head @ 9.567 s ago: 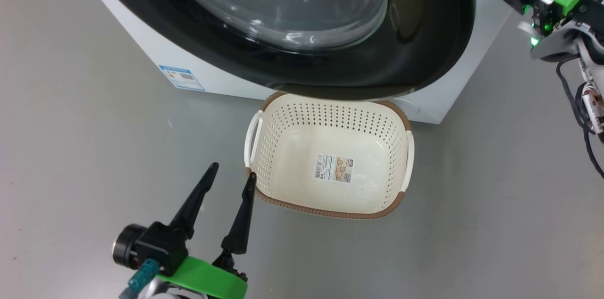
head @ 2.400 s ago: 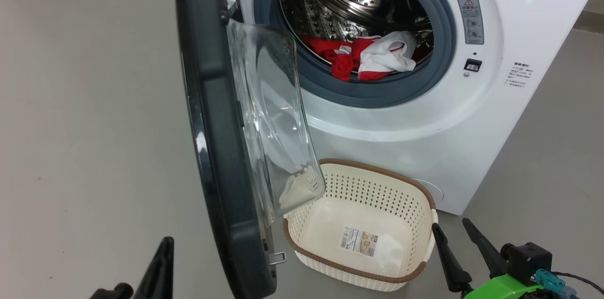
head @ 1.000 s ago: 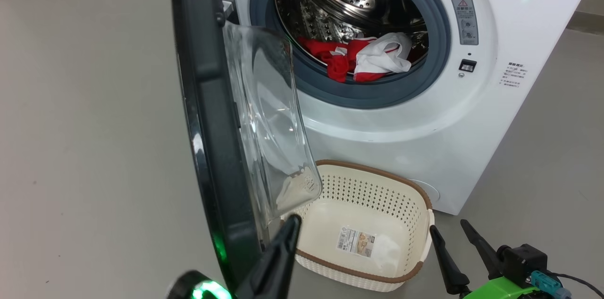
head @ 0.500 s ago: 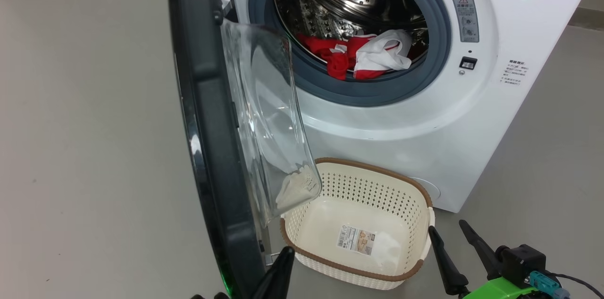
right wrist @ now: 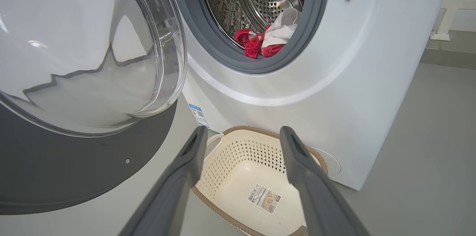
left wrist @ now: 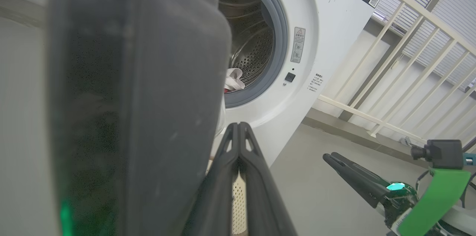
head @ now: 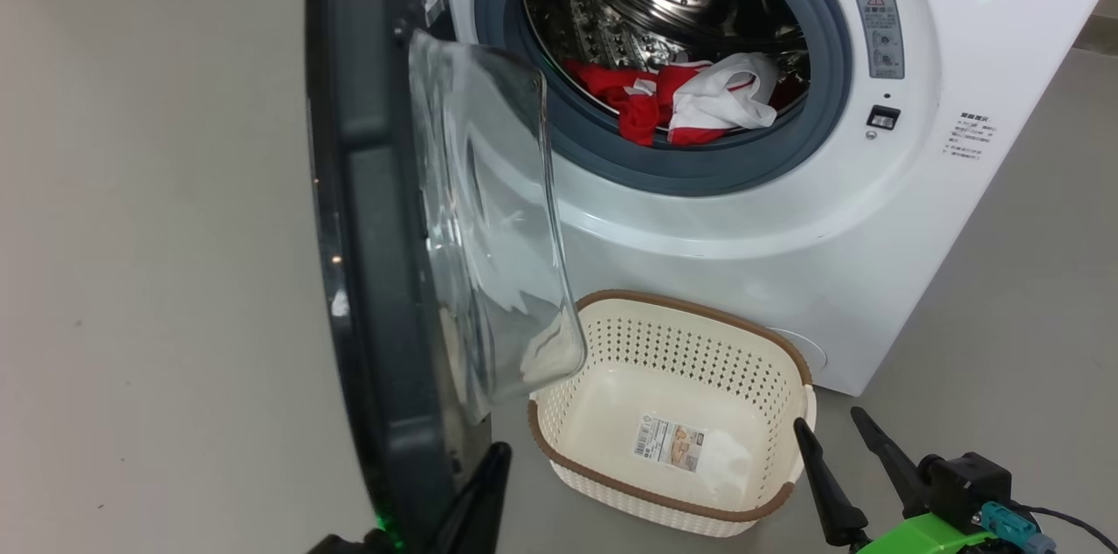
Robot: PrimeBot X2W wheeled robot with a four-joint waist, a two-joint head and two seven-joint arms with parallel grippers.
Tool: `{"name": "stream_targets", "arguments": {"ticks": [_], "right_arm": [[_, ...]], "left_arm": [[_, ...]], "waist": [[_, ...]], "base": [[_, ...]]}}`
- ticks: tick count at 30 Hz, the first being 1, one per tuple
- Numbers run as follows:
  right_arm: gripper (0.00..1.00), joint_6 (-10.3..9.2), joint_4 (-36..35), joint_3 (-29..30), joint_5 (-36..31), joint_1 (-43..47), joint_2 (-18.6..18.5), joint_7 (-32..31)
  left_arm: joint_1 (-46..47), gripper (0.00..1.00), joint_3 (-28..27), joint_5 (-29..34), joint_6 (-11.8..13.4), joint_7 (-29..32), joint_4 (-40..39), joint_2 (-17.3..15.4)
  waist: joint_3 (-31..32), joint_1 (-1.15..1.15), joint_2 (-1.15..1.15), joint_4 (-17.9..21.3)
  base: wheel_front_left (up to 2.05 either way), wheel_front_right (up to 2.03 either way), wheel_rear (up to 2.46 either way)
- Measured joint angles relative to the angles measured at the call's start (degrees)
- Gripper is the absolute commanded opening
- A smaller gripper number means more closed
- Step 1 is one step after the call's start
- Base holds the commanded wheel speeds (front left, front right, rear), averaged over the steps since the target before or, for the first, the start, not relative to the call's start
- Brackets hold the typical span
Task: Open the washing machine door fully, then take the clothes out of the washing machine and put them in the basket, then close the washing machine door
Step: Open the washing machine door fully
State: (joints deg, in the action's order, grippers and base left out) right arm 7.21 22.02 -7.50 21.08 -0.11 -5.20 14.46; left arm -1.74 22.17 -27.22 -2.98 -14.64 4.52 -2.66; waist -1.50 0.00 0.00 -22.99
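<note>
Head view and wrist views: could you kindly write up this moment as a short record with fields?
door: the washing machine door open, swung out leftward
clothes: the clothes, red and white, inside the washing machine
basket: the basket, empty, on the floor below the opening
left gripper: shut, by the door's lower edge
right gripper: open, empty, right of the basket

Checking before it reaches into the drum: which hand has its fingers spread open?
The right hand: its fingers stand well apart. On the left hand the fingers are pressed together, beside the washing machine door.
</note>
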Motion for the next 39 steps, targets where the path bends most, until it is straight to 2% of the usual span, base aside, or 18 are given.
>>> {"name": "stream_targets", "arguments": {"ticks": [16,39], "right_arm": [[1.00,0.00,-0.4,0.2,-0.5,0.0,0.0,0.0],[1.00,0.00,-0.4,-0.6,-0.5,-0.5,-0.3,0.0]], "left_arm": [[-0.1,0.00,-12.8,2.0,0.3,0.0,0.1,-0.2],[5.0,0.00,-34.3,4.6,-0.6,0.0,4.2,-1.8]], "waist": [[-0.6,0.00,0.00,-1.4],[-2.9,0.00,0.00,-0.4]], "base": [[0.00,0.00,0.00],[0.00,0.00,0.00]]}}
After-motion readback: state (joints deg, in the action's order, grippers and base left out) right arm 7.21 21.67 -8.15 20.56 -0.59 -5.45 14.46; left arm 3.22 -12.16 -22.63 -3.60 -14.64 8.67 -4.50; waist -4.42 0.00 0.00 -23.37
